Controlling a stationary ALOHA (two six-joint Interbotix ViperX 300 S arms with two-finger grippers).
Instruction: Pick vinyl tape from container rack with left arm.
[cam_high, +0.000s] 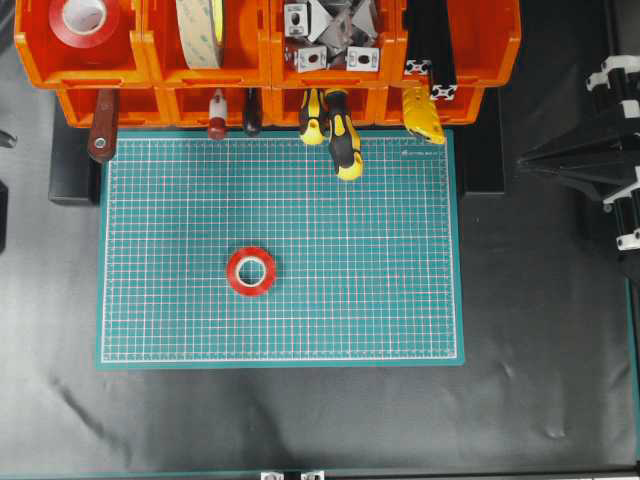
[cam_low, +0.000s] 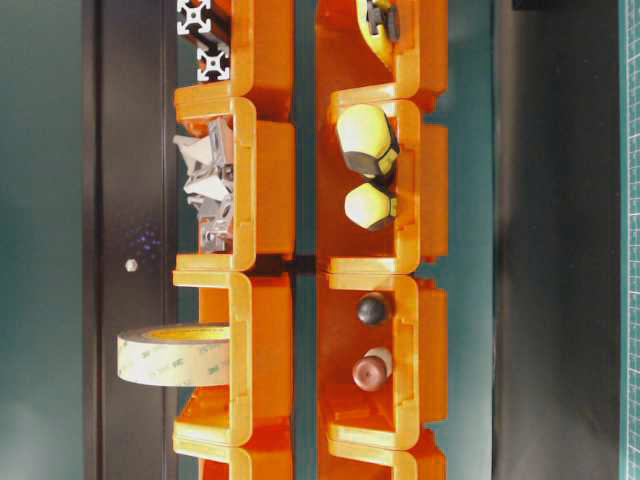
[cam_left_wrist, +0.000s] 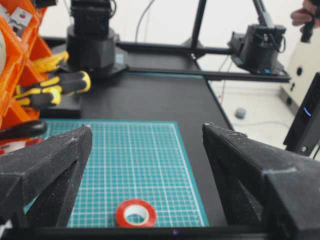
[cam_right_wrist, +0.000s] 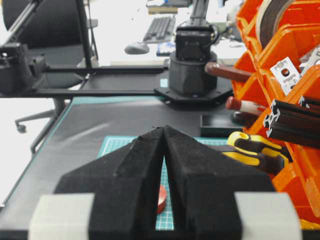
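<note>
The vinyl tape (cam_high: 251, 271), a small red roll with a white core, lies flat on the green cutting mat (cam_high: 380, 300), left of its middle. In the left wrist view the tape (cam_left_wrist: 136, 213) sits low between the fingers of my left gripper (cam_left_wrist: 147, 131). That gripper is wide open, holds nothing, and is above and to the left of the tape. The orange container rack (cam_high: 265, 62) lines the far edge of the mat. My right gripper (cam_right_wrist: 164, 129) is shut and empty. It points in from the right side (cam_high: 525, 160), off the mat.
In the rack's top-left bin lies a larger red tape roll (cam_high: 85, 20), and a cream tape roll (cam_high: 200, 30) stands beside it. Metal brackets (cam_high: 330, 35) and black profiles fill the other upper bins. Yellow-black screwdriver handles (cam_high: 343, 140) and other handles stick out over the mat's far edge.
</note>
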